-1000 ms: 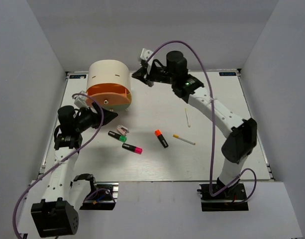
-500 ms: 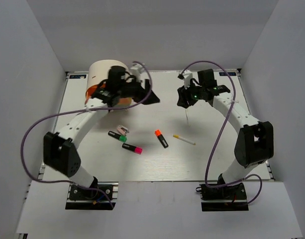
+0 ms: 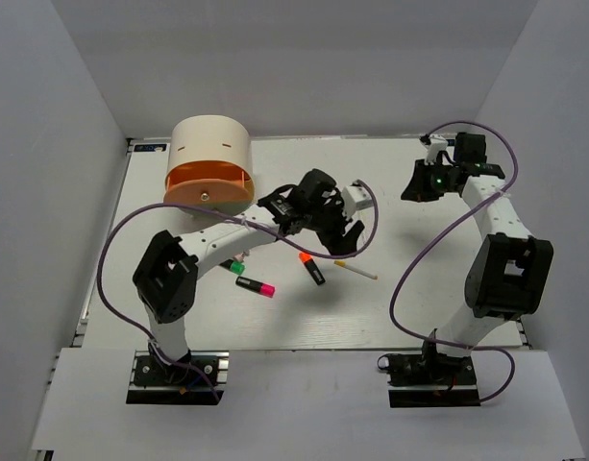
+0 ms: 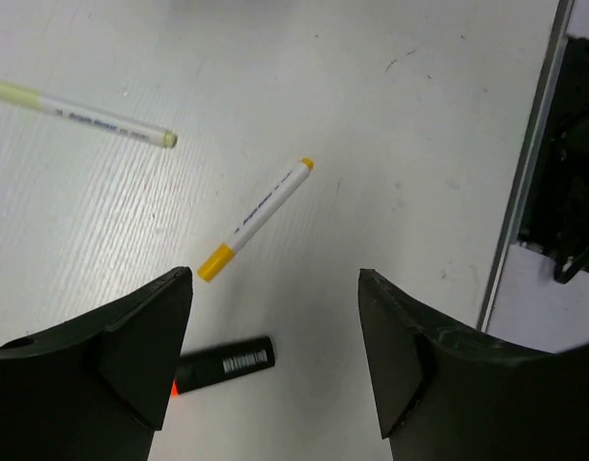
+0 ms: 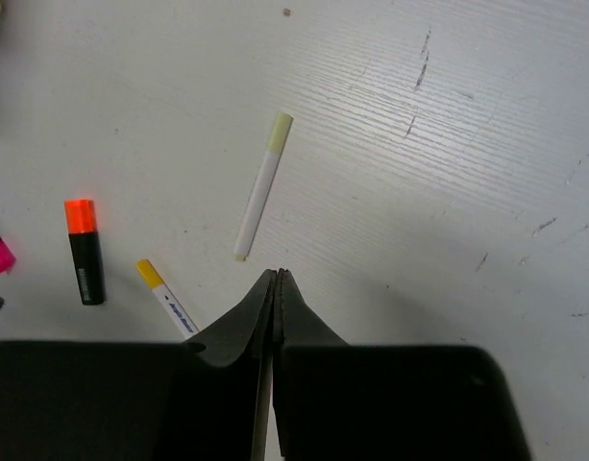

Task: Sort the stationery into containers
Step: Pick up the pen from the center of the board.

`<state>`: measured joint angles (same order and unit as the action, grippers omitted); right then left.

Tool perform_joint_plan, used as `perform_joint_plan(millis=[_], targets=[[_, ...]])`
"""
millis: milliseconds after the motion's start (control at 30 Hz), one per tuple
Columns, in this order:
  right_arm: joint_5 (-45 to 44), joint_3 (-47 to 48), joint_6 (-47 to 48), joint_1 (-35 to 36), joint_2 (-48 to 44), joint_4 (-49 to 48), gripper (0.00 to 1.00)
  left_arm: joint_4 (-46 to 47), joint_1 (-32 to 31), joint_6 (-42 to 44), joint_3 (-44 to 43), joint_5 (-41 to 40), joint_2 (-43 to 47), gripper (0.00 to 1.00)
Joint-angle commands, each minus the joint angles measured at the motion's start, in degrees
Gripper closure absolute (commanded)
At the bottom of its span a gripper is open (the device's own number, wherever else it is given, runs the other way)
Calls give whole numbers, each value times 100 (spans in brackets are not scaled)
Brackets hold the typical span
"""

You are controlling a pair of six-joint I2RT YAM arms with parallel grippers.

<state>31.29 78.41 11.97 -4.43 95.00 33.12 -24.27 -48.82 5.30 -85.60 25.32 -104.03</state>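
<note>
Two grippers empty: left gripper [image 4: 275, 277] spread over yellow-tipped pen [image 4: 256, 219], right gripper [image 5: 277, 274] pressed together.
Advised: straddle the pen mid-shaft, square to it, before closing.

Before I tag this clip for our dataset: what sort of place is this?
Probably a robotics lab test cell: panels box in a white tabletop, the left arm and right arm are mounted at its near edge, and a pink-capped highlighter and cream drawer unit sit on it.

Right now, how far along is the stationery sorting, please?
Done: nothing visible. In hand: nothing; open left hand hovers over orange-capped black highlighter and yellow-tipped white pen; right hand shut, empty. Left: those, the pink-capped and green-capped highlighters, the other white pen, all into the cream drawer cylinder.
</note>
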Motion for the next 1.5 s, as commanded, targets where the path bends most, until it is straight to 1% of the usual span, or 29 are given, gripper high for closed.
perform_joint_plan(millis=[0, 33, 100, 167, 200, 400, 667, 767, 900, 1000, 1033, 1100, 1133, 1233, 1267, 1300, 1333, 1400, 1467], targets=[[466, 69, -72, -155, 36, 212, 97, 362, -224, 840, -70, -221, -317, 21], [570, 69, -46, -251, 62, 203, 96, 292, -338, 1024, -140, -334, -442, 24], [615, 69, 7, -313, 62, 247, 96, 352, -453, 1139, -141, -483, -609, 26], [677, 69, 86, -331, 54, 291, 94, 563, -558, 1367, 69, -616, -663, 28], [686, 60, 104, -366, 36, 291, 93, 660, -628, 1438, 148, -668, -663, 28], [765, -98, 227, -480, -25, 361, 93, 941, -682, 1860, 202, -678, -944, 28], [958, -326, 236, -577, -122, 248, 92, 1293, -734, 1913, 325, -783, -1374, 27], [1002, -379, 253, -629, -175, 203, 90, 1293, -734, 1913, 263, -836, -1515, 30], [1072, -467, 271, -647, -210, 124, 89, 1293, -734, 1913, 316, -774, -1568, 37], [1142, -555, 254, -691, -263, 72, 89, 1354, -734, 1913, 466, -853, -1620, 37], [1177, -607, 245, -691, -263, 63, 89, 1355, -734, 1913, 526, -1001, -1621, 42], [1231, -651, 236, -700, -280, 36, 89, 1407, -734, 1913, 527, -1064, -1726, 49], [1265, -669, 236, -709, -289, 36, 89, 1408, -734, 1913, 597, -1125, -1726, 57], [1292, -748, 245, -726, -351, 10, 89, 1408, -734, 1913, 685, -1126, -1788, 75], [1292, -775, 253, -744, -386, -8, 89, 1347, -734, 1852, 842, -1126, -1788, 83], [1283, -827, 297, -761, -412, -16, 89, 1294, -734, 1852, 896, -1126, -1727, 87], [1301, -854, 306, -753, -438, -34, 88, 1293, -734, 1852, 1009, -1126, -1630, 95], [1327, -933, 350, -779, -456, -52, 86, 1241, -787, 1712, 1080, -1126, -1507, 100], [1354, -1021, 376, -770, -500, -113, 80, 1083, -787, 1554, 1020, -1178, -1331, 100]])
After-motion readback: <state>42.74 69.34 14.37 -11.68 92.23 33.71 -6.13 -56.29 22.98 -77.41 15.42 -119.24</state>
